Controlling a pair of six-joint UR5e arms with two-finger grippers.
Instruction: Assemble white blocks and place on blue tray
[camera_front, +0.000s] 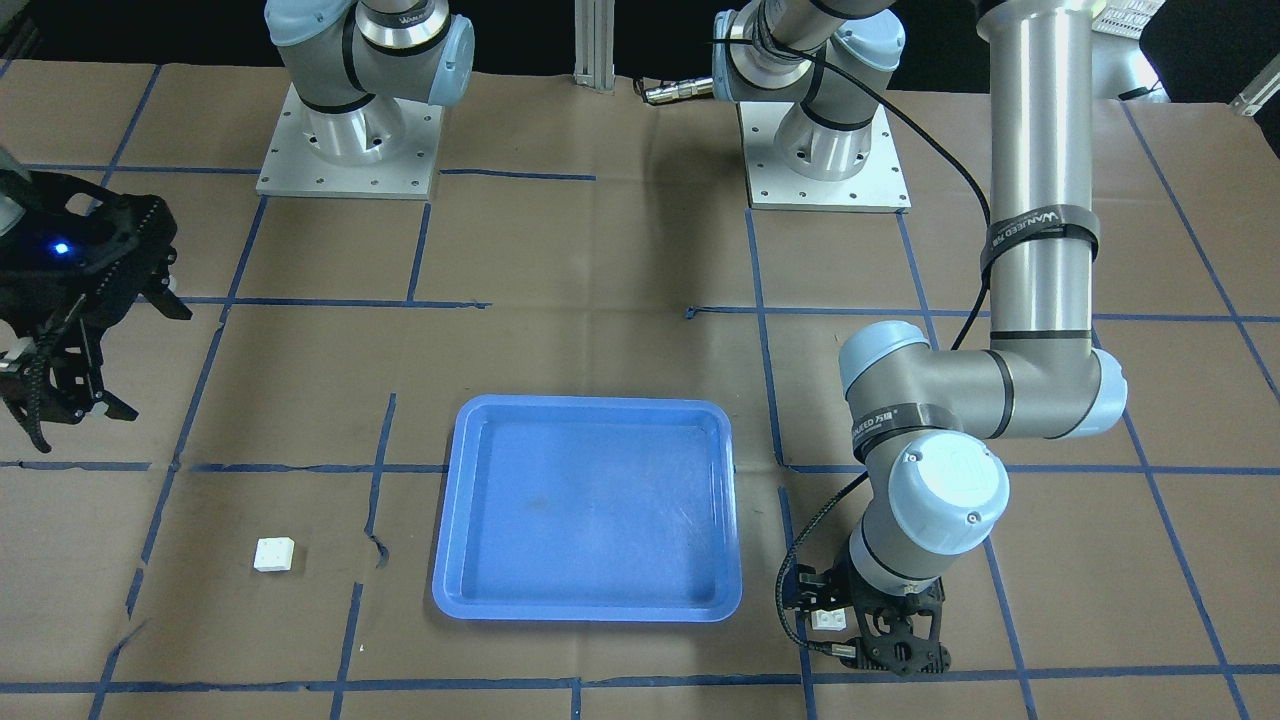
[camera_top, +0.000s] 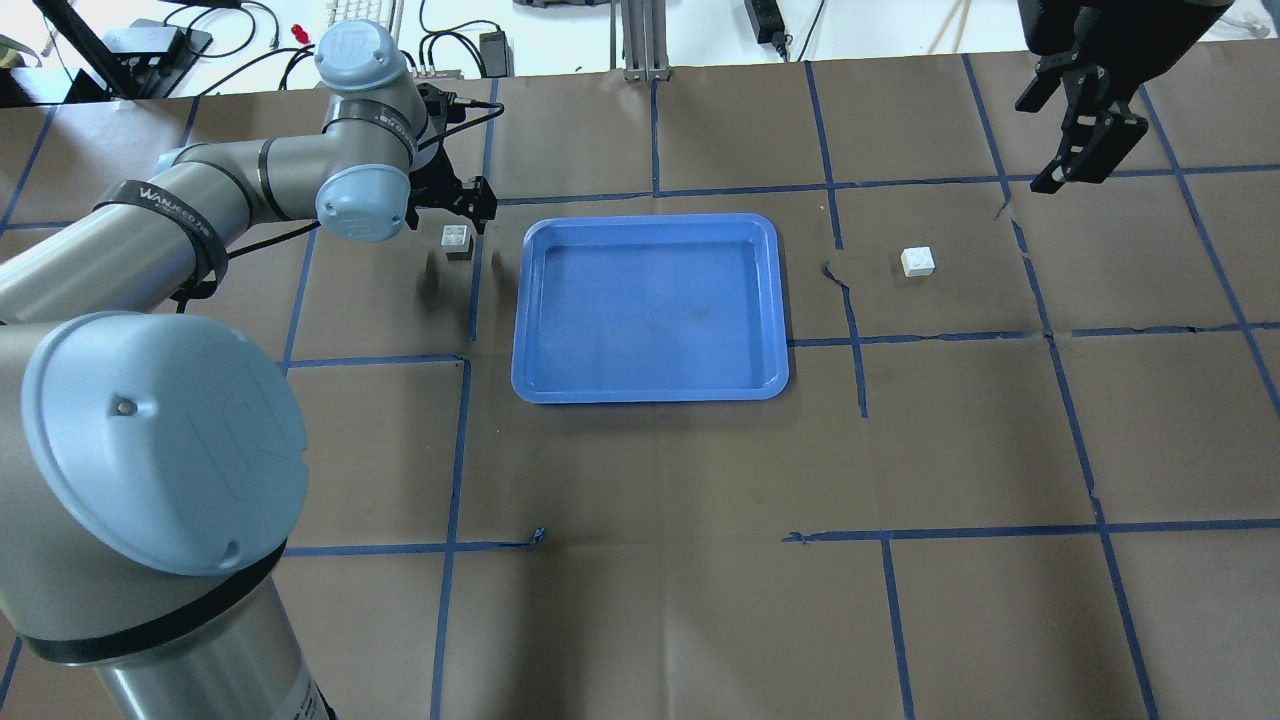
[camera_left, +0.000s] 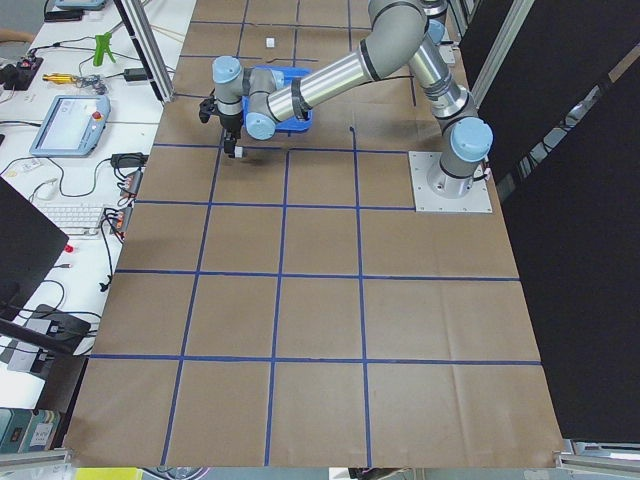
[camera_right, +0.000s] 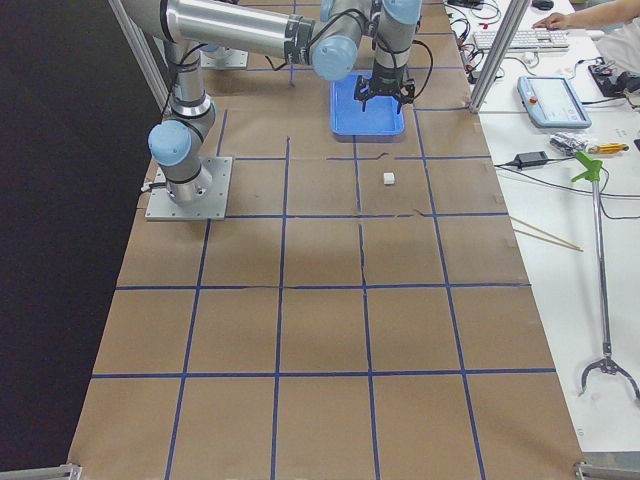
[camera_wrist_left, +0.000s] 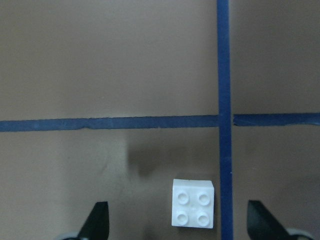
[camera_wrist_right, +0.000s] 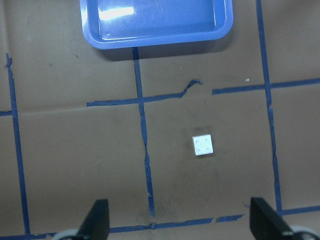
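White plastic is our target here: one of the white blocks (camera_wrist_left: 194, 203) lies studs-up on the brown paper (camera_wrist_left: 100, 60), between the blue tray (camera_top: 650, 300) and the desk's left edge, just beside a line of blue tape (camera_wrist_left: 223, 75). The left gripper (camera_wrist_left: 180, 225) hovers over it with its fingers spread wide and nothing in them. The right gripper (camera_wrist_right: 180, 222) is also wide open and holds nothing. It hangs high over the second white block (camera_wrist_right: 203, 145), which sits between the tray and the desk's right edge.

We judge that the step in hand is picking up the first block. In the wrist view it sits a little off the middle of the fingers, so we should centre first, then go straight down. We should close on two flat sides, below the studs, and gently, because such a light brick may slide or twist.
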